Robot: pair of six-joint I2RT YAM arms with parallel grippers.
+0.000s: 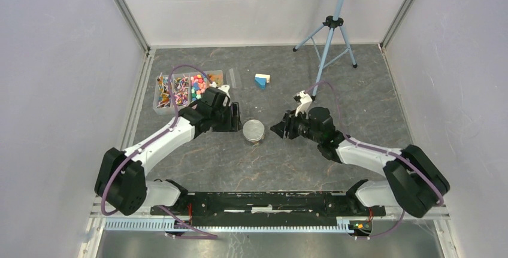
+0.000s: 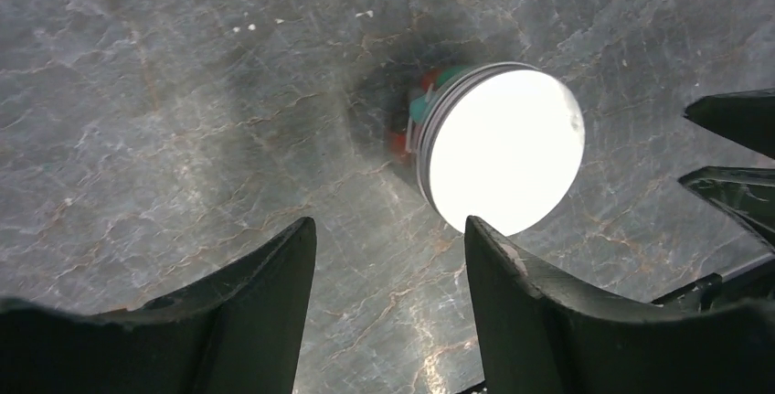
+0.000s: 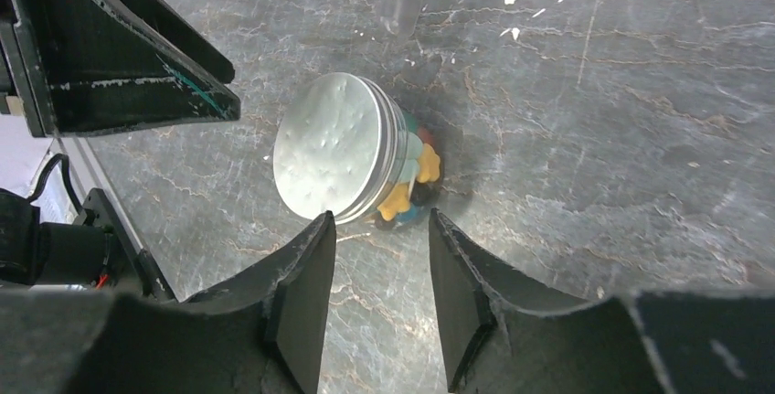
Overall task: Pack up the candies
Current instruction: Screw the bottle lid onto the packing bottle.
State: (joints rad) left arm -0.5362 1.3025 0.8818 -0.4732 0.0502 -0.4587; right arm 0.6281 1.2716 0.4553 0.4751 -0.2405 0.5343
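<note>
lidded jar between two empty, half-open jaws

a small round jar (image 1: 254, 131) with a metal lid (image 3: 334, 147) stands near the middle of the grey marbled desk (image 1: 371, 90). some candies (image 3: 407, 188) show through its clear side below the lid: yellow, orange, green and red. many more candies (image 1: 200, 84) lie in a compartmented tray (image 1: 157, 109) at the far left of the desk, apart from the jar.

the left arm (image 1: 168, 135) reaches in from the left, and the left jaws stand just beside the jar. in the left wrist view their fingers (image 2: 265, 312) are parted partway, with only bare desk between them. they hold nothing, and the jar lies beyond their tips.

the right arm (image 1: 365, 153) comes in from the right, and the right jaws are near the jar's other side. their fingers (image 3: 306, 293) are also partly open and empty, with the jar just ahead of the tips.

a blue-and-white block (image 1: 262, 80) lies farther back, and a tripod (image 1: 331, 36) stands at the rear.
</note>
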